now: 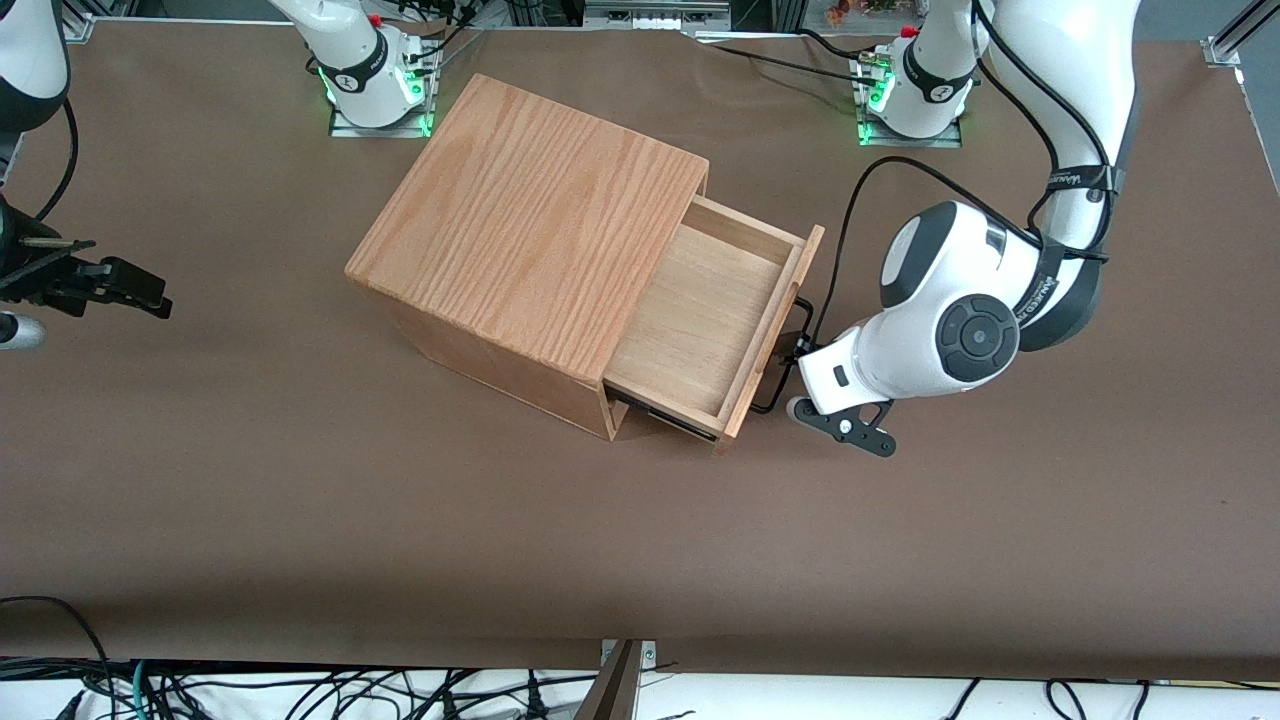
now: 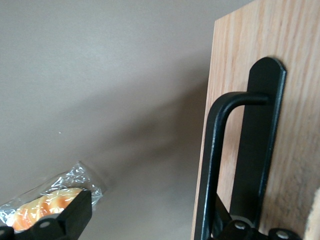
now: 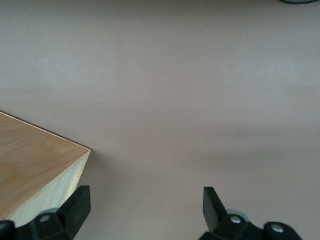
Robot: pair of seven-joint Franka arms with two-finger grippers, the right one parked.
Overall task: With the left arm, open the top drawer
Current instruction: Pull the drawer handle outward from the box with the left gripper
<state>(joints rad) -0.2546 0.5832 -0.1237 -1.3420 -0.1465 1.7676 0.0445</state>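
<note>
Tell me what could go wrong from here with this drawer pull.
1. The hand is at the handle with its fingers open, standing around the bar rather than clamped on it. On a pull, the bar could slip free.
2. The top drawer sits well out of the box. More pull might bring it right out, or drag the box across the table.

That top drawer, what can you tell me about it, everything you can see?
The top drawer is a shallow tray of pale wood, pulled well out of its oak-grain box and showing nothing inside. A thin black bar handle runs along its front panel. The left arm's claw is at that handle, one finger reaching in by the bar.
</note>
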